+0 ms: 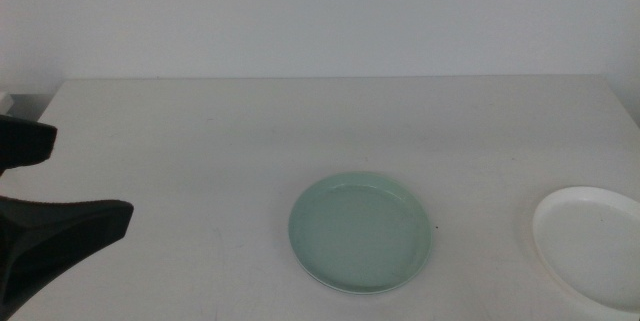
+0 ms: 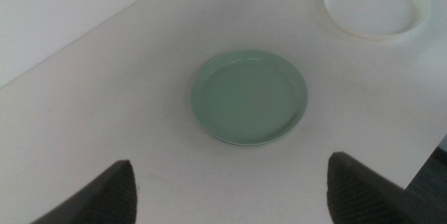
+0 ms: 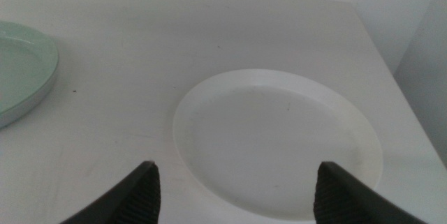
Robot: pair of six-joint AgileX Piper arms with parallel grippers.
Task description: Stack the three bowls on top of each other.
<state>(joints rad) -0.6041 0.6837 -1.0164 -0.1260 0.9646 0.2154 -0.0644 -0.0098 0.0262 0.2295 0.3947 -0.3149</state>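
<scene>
Smooth matt mint green bowl (image 1: pixel 361 232), smooth white bowl (image 3: pixel 278 144) with soft sheen, matt white table (image 1: pixel 200 151)

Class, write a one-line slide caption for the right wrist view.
Open right gripper poised above the empty white bowl, mint green bowl beside it.

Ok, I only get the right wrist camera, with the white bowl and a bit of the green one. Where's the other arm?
Observer: The left gripper waits at the left side of the table, jaws open, well apart from the green bowl.
Operator: My right gripper hangs open over the white bowl. Is the green one empty?
Observer: Yes, the left wrist view shows it whole, nothing in it.
Operator: And the grey one?
Observer: No view shows a grey bowl.
</scene>
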